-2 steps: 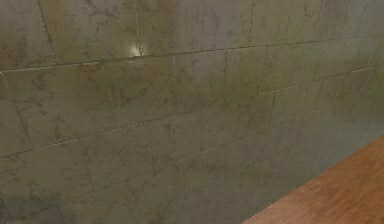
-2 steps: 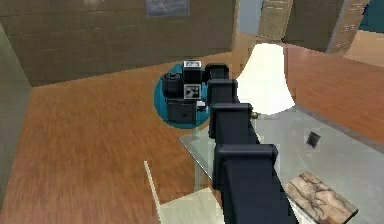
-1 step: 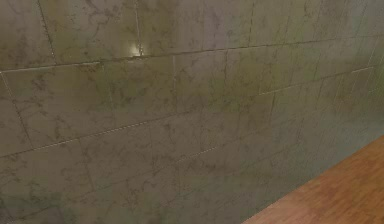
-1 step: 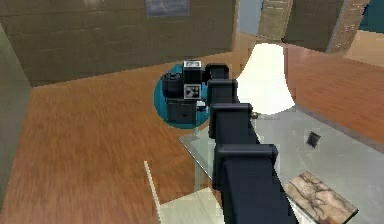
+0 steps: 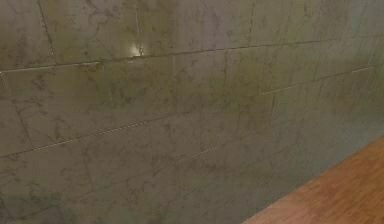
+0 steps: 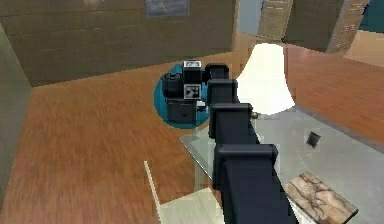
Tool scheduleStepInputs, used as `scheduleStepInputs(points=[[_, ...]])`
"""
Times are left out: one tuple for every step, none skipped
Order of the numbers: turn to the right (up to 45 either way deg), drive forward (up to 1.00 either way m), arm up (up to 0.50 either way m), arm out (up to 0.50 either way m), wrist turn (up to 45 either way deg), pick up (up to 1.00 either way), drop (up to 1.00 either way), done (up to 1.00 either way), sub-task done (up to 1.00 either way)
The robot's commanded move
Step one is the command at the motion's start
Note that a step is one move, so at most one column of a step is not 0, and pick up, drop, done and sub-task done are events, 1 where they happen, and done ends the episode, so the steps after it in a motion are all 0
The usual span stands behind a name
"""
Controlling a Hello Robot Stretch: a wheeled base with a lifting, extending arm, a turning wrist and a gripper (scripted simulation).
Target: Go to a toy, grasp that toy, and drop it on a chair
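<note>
Blob [image 6: 159, 92], teal and round, showing around hand [image 6: 178, 99]

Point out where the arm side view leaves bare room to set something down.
Free: the wood floor left of the teal round thing, and the glass tabletop between the white lampshade and the flat patterned item. Crowded: around the gripper.

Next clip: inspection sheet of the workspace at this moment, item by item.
Surface: glass tabletop beside the arm; wooden floor.
Job's things: cream thing at the bottom of the arm side view, looks to be the chair; which thing is the toy, cannot tell.
Clutter: white lampshade; small dark item and flat patterned item on the glass.
Grippers: gripper within the round teal marker; cannot tell whether it holds anything.
Cables: nothing seen.
Surroundings: tiled wall, wall picture.
</note>
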Motion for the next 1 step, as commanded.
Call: scheduleStepInputs(points=[[0.0,0.00,0.00,0.00,0.0,0.00,1.00,0.00,0.00]])
